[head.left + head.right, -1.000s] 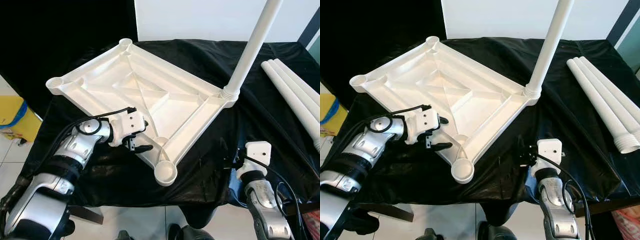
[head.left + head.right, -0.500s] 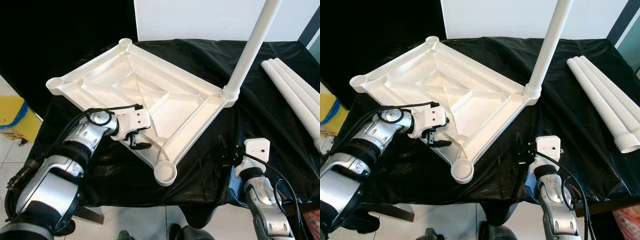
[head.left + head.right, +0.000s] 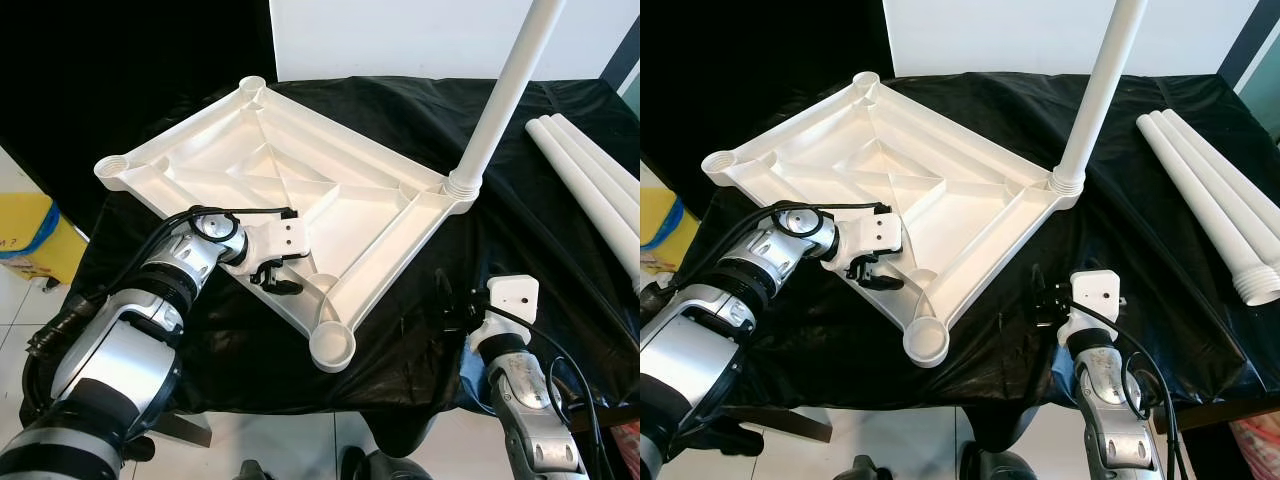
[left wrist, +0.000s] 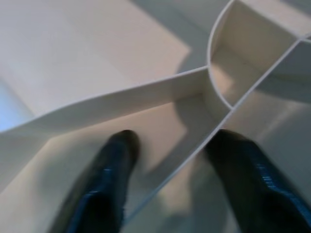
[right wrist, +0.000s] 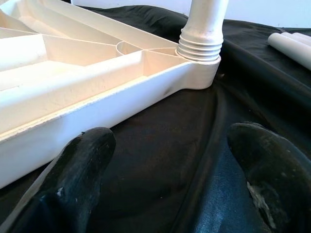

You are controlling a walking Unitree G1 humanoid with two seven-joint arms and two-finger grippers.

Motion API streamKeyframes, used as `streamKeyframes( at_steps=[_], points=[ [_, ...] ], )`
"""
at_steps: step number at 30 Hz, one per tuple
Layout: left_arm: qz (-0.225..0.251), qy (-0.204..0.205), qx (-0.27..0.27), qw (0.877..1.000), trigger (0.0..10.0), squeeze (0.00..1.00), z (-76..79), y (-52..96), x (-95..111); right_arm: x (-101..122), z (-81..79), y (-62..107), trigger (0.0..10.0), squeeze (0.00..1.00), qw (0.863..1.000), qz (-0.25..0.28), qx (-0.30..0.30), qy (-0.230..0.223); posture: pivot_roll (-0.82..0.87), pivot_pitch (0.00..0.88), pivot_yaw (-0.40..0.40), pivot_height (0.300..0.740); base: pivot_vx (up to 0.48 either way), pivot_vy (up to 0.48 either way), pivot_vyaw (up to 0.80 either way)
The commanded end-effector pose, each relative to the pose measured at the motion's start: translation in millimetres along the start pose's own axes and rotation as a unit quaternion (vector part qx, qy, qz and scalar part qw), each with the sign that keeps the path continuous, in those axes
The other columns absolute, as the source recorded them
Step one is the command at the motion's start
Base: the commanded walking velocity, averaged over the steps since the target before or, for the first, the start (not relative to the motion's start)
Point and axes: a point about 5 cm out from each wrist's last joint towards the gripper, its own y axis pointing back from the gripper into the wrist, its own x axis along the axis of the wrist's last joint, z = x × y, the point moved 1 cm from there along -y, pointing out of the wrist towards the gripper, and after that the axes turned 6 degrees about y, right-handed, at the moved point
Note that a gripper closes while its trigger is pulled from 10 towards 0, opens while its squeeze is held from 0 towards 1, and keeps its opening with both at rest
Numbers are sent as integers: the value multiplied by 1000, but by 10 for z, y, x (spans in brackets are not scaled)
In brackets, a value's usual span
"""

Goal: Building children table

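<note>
The white table top [image 3: 290,190] lies upside down on the black cloth, ribs facing up. One white leg [image 3: 497,95] stands screwed into its right corner socket. The near corner socket [image 3: 332,345] is empty. My left gripper [image 3: 277,281] is open at the top's near-left edge; in the left wrist view its fingers [image 4: 104,189] straddle a thin rib [image 4: 170,170]. My right gripper [image 3: 1040,300] is open low over the cloth at the front right, short of the top's near-right edge [image 5: 97,102], with nothing between its fingers [image 5: 80,179].
Three loose white legs [image 3: 590,185] lie side by side at the table's right end. The black-draped table [image 3: 400,330] ends just in front of me. A yellow bin [image 3: 25,235] stands on the floor to the left. A white board [image 3: 400,40] rises behind.
My left gripper has turned and dropped slightly over the table top's near-left edge. The right arm has hardly shifted.
</note>
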Motion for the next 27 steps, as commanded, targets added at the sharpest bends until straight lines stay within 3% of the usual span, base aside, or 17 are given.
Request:
streamKeyframes(
  at_steps=[1, 11, 17, 27],
  points=[
    [-46, 38, -78, 995, 0, 0, 226, -126, -260, -15, 3, 23, 10000, 0, 1000, -7, -4, 0, -100, 169, 2, 740, 0, 0, 0],
    [-12, 40, -83, 996, 0, 0, 308, -227, -203, -21, 3, 46, 10000, 0, 1000, -9, -10, -2, -103, 171, 12, 740, 0, 0, 0],
    [32, 52, -72, 996, 0, 0, 385, -318, -106, -24, 6, 59, 10000, 0, 1000, -10, -15, -4, -107, 175, 11, 740, 0, 0, 0],
    [114, 109, 9, 987, 0, 0, 398, -388, 116, -13, -21, 30, 10000, 0, 1000, -8, -18, -7, -99, 171, 4, 740, 0, 0, 0]
  ],
)
